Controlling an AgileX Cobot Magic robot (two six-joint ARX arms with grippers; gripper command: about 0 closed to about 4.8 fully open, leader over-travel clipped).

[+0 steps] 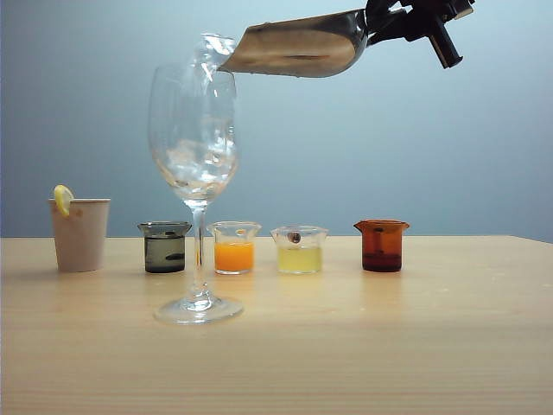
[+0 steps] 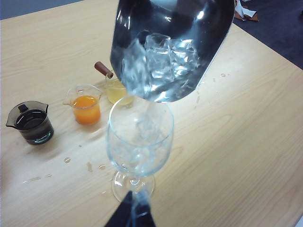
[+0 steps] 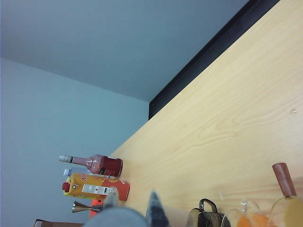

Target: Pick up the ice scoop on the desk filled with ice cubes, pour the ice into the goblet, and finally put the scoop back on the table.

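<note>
Ice scoop (image 1: 298, 45) hangs tilted, mouth down over the goblet (image 1: 193, 138), its handle pinched in the right gripper (image 1: 406, 19) up high. Ice cubes (image 2: 161, 64) slide toward its lip, above the desk (image 1: 389, 337). Left gripper (image 2: 132, 215) sits high up beside the goblet; whether its fingers are spread is unclear.

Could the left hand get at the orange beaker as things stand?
Probably yes. The left hand sits high up beside the goblet, and the orange beaker stands apart beside it on the table; only the goblet and the tilted ice scoop above need skirting.
</note>
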